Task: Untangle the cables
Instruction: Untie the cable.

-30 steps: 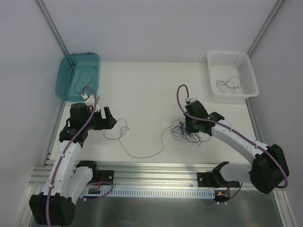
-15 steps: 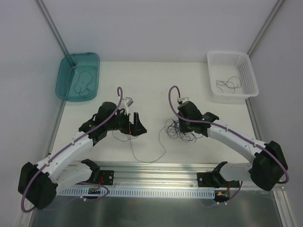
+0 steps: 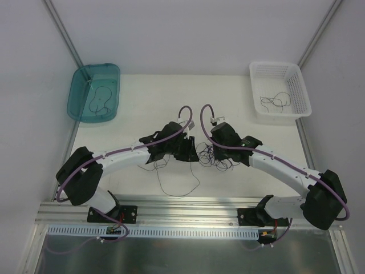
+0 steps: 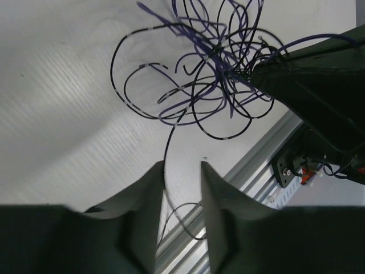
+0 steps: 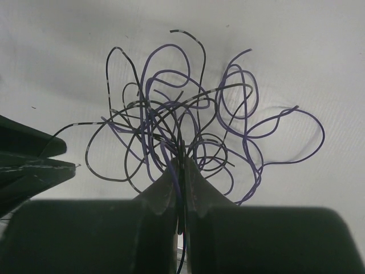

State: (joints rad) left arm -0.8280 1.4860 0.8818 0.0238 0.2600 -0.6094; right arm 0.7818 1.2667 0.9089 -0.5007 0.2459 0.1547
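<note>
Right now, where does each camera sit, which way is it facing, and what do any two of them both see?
Top external: above and behind the arms, looking down on the table; both arms show, reaching to the cables.
Left wrist: on the left arm, facing the cables past its own open left gripper.
Right wrist: on the right arm, facing the table past its own right gripper, shut on the cables.
Shared: both wrist views show the same cables, and each shows the other gripper at its edge.
</note>
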